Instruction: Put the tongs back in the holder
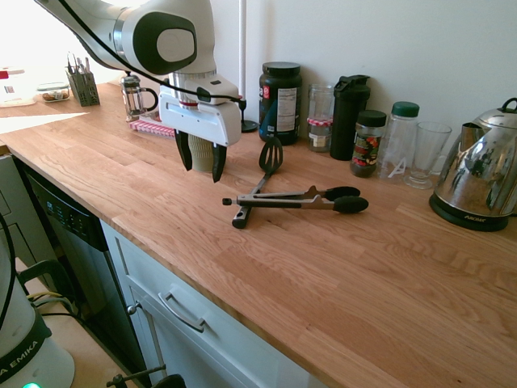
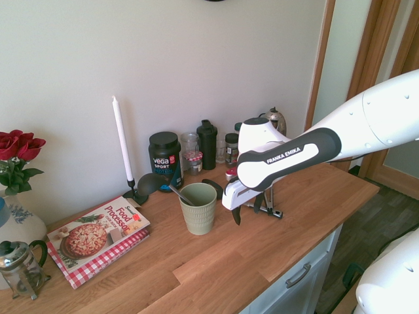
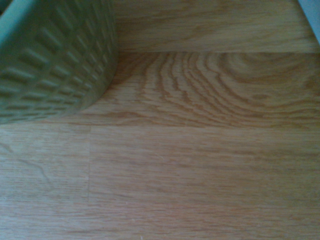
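Your arm reaches in low, wrist bent down; your gripper (image 1: 201,158) points straight down, fingers (image 1: 218,163) apart, holding nothing.

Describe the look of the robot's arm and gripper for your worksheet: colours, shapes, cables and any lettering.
The arm is glossy white with rounded segments. A dark grey band on one joint carries white FRANKA EMIKA lettering. Another joint shows a dark grey oval with a white centre. A black cable runs along to the boxy white gripper, which ends in two black tapered fingers.
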### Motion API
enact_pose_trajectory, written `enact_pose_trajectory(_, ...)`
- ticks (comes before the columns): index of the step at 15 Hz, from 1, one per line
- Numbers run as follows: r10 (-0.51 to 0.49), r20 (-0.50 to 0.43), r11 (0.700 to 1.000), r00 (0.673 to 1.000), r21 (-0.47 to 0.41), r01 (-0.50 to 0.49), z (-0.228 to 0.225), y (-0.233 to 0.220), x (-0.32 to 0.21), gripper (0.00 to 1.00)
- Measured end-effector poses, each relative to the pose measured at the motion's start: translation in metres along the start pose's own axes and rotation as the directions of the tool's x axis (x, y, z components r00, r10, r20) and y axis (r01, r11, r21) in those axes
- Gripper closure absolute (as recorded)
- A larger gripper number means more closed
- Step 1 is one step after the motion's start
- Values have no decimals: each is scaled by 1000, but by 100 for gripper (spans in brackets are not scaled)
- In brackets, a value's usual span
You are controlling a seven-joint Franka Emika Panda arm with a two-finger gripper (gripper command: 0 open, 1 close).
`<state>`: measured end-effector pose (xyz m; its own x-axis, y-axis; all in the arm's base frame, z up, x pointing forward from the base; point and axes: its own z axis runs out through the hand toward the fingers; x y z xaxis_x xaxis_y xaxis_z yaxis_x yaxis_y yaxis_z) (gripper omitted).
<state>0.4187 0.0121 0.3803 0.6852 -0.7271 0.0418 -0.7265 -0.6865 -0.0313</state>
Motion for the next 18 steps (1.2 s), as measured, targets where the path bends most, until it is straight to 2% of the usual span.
enact_pose_trajectory(3,11,9,1000,1000,9,-11,0,-2,2,0)
enact_pose_trajectory(5,35,-7,998,999,49,-35,-25,-12,15,0)
enact_pose_trajectory(8,190,-55,977,980,110,-183,-79,-13,60,0)
enact_pose_trajectory(11,387,-46,917,921,126,-379,-85,6,127,0)
enact_pose_trajectory(13,502,-39,862,864,99,-496,-68,17,159,0)
enact_pose_trajectory(15,565,-45,824,824,88,-560,-46,27,182,0)
enact_pose_trajectory(18,603,-56,797,795,73,-599,-13,42,207,0)
